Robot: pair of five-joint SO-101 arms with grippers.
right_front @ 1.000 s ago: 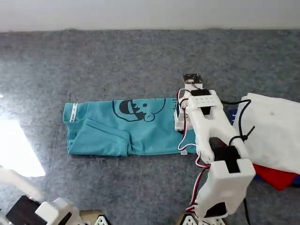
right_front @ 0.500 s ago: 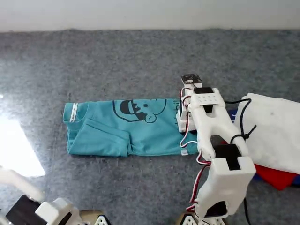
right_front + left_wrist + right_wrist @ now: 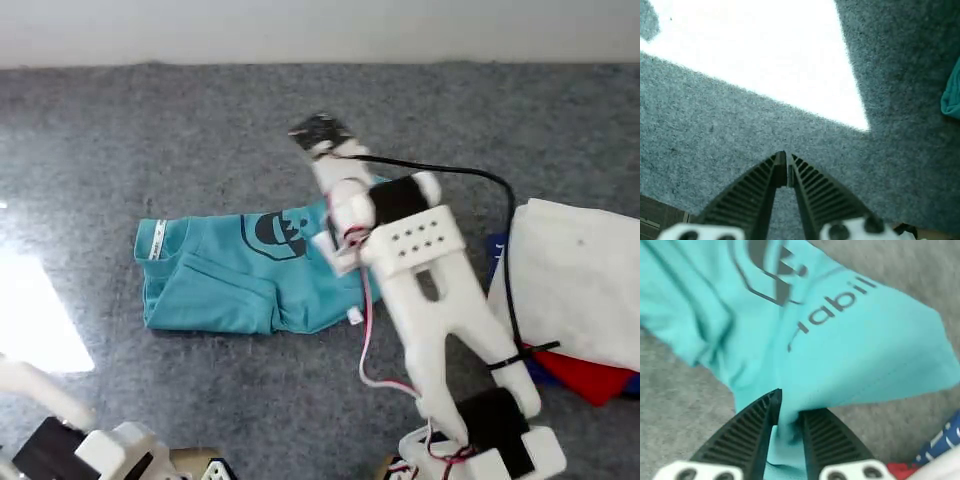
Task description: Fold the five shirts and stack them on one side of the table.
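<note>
- Hovering with the left gripper (image 3: 787,159) low over the grey felt table cover (image 3: 900,165) at the near left of the table, black ribbed jaws pressed together tip to tip and holding nothing.
- Facing a bright patch of light (image 3: 765,50) on the felt just beyond those jaws, with only an edge of the teal cotton T-shirt with a dark printed face (image 3: 952,95) showing off to one side, well apart from them.
- Pinching a fold at the hem end of the teal T-shirt (image 3: 865,340) with the right gripper (image 3: 789,407), jaws narrowed onto cloth that is bunching between them.
- Holding that hem end gathered toward the printed chest, the collar end and folded sleeve (image 3: 215,285) lying flat on the felt to the left, mid-table.
- Showing, at the table's right edge beside the right arm, a folded white shirt (image 3: 580,280) lying on top of a red garment (image 3: 590,378) and a blue garment (image 3: 496,252), apart from the gripper.
- Ending, at the far side, in bare grey felt (image 3: 200,130) running up to a pale wall (image 3: 300,30).
</note>
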